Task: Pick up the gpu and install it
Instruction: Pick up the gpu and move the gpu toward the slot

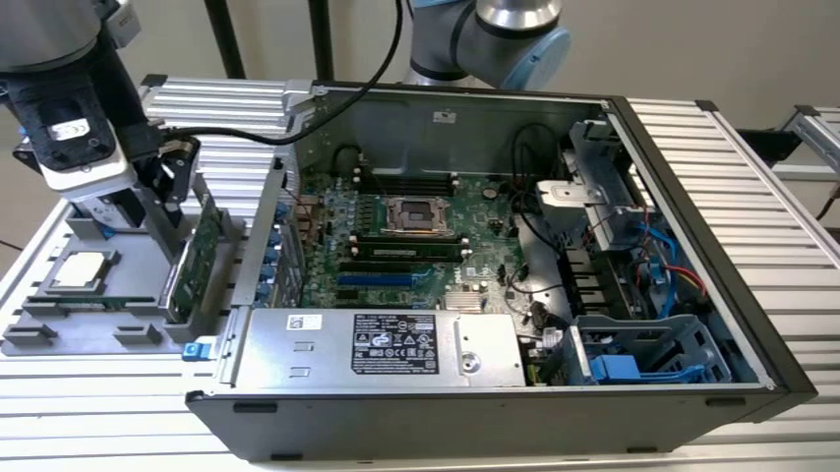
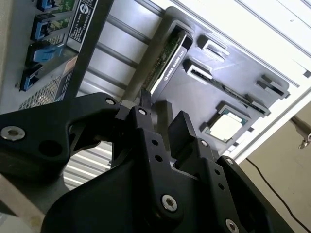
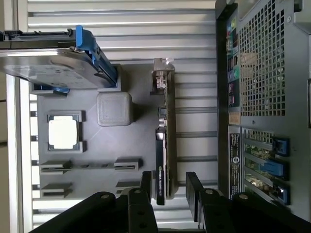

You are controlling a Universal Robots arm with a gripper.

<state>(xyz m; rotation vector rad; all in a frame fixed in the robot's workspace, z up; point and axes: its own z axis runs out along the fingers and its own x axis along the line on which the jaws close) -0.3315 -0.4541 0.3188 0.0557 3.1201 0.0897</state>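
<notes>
The gpu (image 1: 195, 258) stands on edge in a slot of the grey holder tray (image 1: 66, 329), at the exterior view's left, just outside the open computer case (image 1: 683, 246). Its green board faces the case. My gripper (image 1: 168, 182) hangs right above the card's top edge. In the first wrist view the gpu (image 3: 163, 145) shows edge-on with its silver bracket at the far end, and my gripper (image 3: 170, 187) is open, one finger on each side of the card's near end. The second wrist view shows the same open gripper (image 2: 163, 119) over the gpu (image 2: 167, 58). Nothing is held.
The tray also holds a processor (image 3: 63, 133), a hard drive in a blue-edged caddy (image 3: 58, 63) and a memory stick (image 3: 90, 166). The case's rear wall (image 3: 262, 97) stands close beside the card. Inside lie the motherboard (image 1: 420, 241) and a power supply (image 1: 381, 344).
</notes>
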